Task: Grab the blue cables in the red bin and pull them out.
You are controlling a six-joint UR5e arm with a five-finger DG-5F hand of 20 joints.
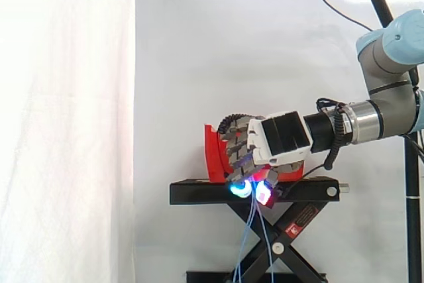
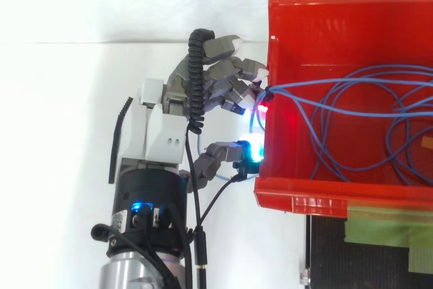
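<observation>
**A:** So, how far along were you at this point?

**B:** Partway, I'd say. Your hand (image 2: 162,126) was at the rim of the red bin (image 2: 325,194), fingers curled and pinching the blue cables (image 2: 304,86) right where they crossed the wall. Side on, some lengths hung down past the black scissor stand (image 1: 199,191).

**A:** And what was left?

**B:** Most of it, by the look of it. The big loops lay inside the bin, so you had plenty of pulling to do.
</observation>
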